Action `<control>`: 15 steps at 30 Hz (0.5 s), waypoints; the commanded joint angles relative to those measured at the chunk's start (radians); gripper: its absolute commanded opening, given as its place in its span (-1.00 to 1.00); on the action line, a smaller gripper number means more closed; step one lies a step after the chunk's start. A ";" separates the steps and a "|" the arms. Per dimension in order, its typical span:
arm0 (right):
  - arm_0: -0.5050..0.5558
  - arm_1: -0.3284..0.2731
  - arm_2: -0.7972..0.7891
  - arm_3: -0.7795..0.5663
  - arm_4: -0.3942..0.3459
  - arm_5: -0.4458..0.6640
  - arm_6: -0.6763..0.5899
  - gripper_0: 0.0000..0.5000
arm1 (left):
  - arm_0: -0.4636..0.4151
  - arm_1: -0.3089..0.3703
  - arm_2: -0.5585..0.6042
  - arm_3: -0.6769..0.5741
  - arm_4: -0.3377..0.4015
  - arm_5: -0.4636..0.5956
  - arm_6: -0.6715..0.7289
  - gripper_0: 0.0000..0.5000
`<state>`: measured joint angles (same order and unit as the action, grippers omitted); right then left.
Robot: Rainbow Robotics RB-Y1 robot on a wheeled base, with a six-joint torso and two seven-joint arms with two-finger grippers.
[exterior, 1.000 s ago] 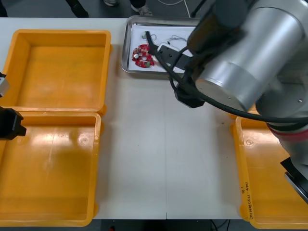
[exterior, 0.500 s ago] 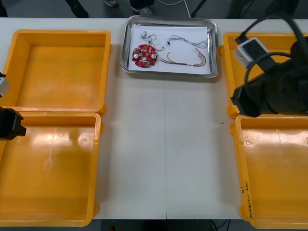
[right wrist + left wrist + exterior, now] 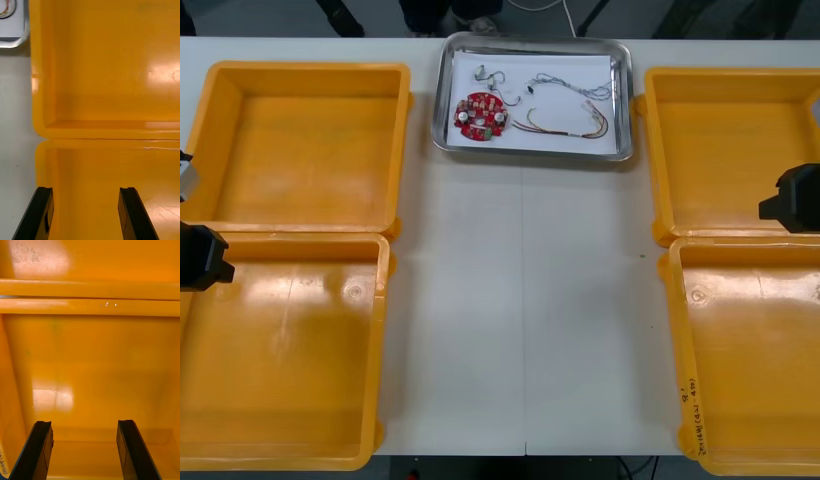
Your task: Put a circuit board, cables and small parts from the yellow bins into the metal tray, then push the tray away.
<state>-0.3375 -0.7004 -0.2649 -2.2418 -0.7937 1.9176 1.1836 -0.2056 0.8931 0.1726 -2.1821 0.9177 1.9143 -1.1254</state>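
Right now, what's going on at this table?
The tray sits at the far edge of the table, holding a red board and cables. Nothing is being handled. The left claw hangs open over the left bins, and the right claw hangs open over the right bins. The loading and the push look done.
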 commanded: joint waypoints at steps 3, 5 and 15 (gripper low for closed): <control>0.054 -0.073 -0.125 0.088 -0.025 0.002 0.139 1.00 | 0.011 0.032 0.028 -0.022 0.006 0.006 0.050 1.00; 0.089 -0.093 -0.135 0.102 -0.027 0.002 0.148 1.00 | 0.011 0.032 0.028 -0.022 0.006 0.006 0.050 1.00; 0.216 -0.123 -0.145 0.123 -0.032 0.002 0.136 1.00 | 0.011 0.032 0.028 -0.022 0.006 0.006 0.050 1.00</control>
<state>-0.1603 -0.7807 -0.3713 -2.1286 -0.8156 1.9176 1.3294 -0.2056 0.8931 0.1727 -2.1821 0.9178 1.9143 -1.1254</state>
